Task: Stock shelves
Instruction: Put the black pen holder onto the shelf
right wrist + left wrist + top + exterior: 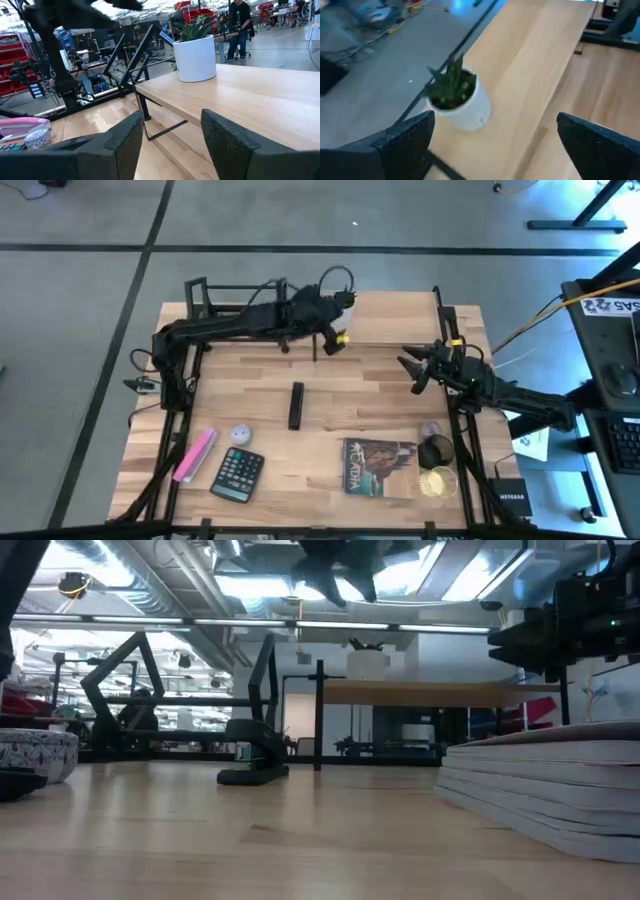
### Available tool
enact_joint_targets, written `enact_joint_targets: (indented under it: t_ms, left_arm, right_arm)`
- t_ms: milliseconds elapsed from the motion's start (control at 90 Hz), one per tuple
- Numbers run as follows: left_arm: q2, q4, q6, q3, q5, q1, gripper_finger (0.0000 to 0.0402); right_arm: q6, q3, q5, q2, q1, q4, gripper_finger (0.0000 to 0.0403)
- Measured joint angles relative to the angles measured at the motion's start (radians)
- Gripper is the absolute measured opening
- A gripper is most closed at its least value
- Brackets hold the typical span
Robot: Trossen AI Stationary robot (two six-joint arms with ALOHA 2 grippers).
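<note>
Butcher-block surface under both arms, concrete floor all around. Far edge: single-board wooden shelf on thin black posts, black bar rack at its left. White pot with a green plant upright on the shelf's board, near the corner. Left end effector stretched over that pot, fingers spread wide, gripping nothing (pot free between them). Right end effector held low beside the shelf's right end, tilted toward the pot, fingers parted, empty. Scattered nearer: stapler, calculator, book.
</note>
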Motion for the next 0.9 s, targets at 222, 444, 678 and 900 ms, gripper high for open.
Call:
enact_joint_targets:
  t_ms: [222, 444, 678, 900]
  left_arm:
    - [-0.158, 0.099, -0.287, -0.286, -0.29, -0.138, 0.04]
    - [-0.304, 0.162, -0.7, -0.607, -0.405, -0.254, 0.04]
    - [-0.374, 0.158, -0.977, -0.789, -0.53, -0.413, 0.04]
    - [-0.387, 0.159, -0.953, -0.792, -0.543, -0.531, 0.04]
  right_arm:
    - [0.0, 0.0, 0.0, 0.0, 0.0, 0.0, 0.0186]
    - [0.0, 0.0, 0.0, 0.0, 0.0, 0.0, 0.0186]
    - [0.0, 0.0, 0.0, 0.0, 0.0, 0.0, 0.0186]
    - [0.0, 0.0, 0.0, 0.0, 0.0, 0.0, 0.0186]
